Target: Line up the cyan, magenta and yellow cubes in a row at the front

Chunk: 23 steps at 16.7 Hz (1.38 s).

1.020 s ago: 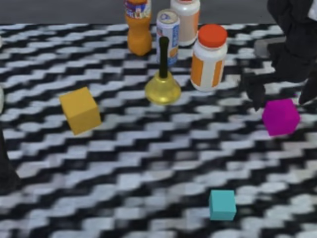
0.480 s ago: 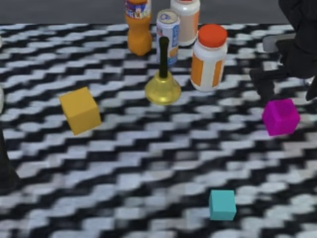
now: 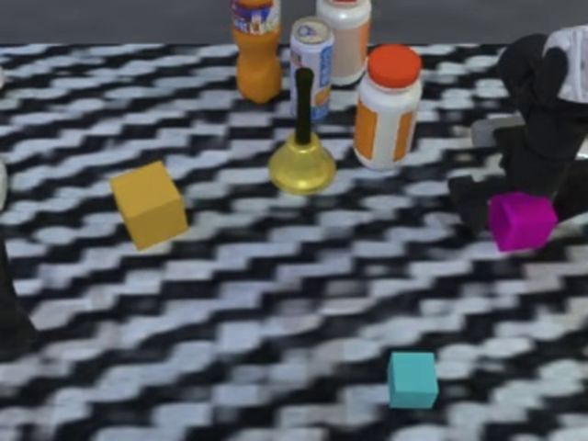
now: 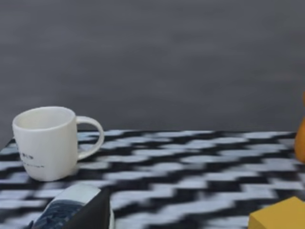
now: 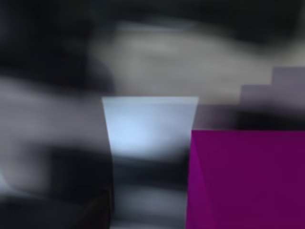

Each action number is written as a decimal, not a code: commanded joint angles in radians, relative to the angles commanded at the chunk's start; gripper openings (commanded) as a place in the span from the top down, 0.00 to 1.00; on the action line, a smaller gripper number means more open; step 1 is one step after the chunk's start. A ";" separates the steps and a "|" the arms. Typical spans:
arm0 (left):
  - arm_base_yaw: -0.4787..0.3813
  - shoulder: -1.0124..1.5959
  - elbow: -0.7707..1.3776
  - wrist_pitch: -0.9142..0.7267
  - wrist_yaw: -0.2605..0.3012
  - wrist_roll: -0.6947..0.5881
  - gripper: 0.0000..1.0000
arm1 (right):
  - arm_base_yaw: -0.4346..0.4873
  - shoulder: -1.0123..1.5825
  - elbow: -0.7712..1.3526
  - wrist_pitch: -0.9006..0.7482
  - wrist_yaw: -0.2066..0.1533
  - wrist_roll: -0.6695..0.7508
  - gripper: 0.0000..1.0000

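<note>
The cyan cube [image 3: 412, 379] is seen nearest the front of the patterned worktop [image 3: 276, 303], well in front of the golden bell [image 3: 301, 162], which serves as landmark. The yellow cube [image 3: 149, 204] sits to the bell's left and slightly forward; the magenta cube [image 3: 521, 220] lies well to its right. Behind the bell, four capped containers are grouped: an orange bottle [image 3: 257, 46], a can [image 3: 311, 62], a white jar [image 3: 345, 32] and an orange-lidded jar [image 3: 388, 107]; their contents cannot be seen. A white mug [image 4: 46, 142] appears empty in the left wrist view. Since half a second ago, the right gripper [image 3: 519, 207] has been lowered around the magenta cube; its jaws are spread, one finger [image 3: 467, 200] just beside the cube. The left arm [image 3: 11, 312] is parked at the worktop's left edge, its jaws' state undeterminable.
</note>
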State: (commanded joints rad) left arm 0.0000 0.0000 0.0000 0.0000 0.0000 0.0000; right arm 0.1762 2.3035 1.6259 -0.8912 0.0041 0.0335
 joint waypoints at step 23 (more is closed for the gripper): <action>0.000 0.000 0.000 0.000 0.000 0.000 0.00 | 0.000 0.003 -0.005 0.006 0.000 0.000 1.00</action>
State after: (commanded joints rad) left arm 0.0000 0.0000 0.0000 0.0000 0.0000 0.0000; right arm 0.1762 2.3069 1.6212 -0.8850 0.0041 0.0335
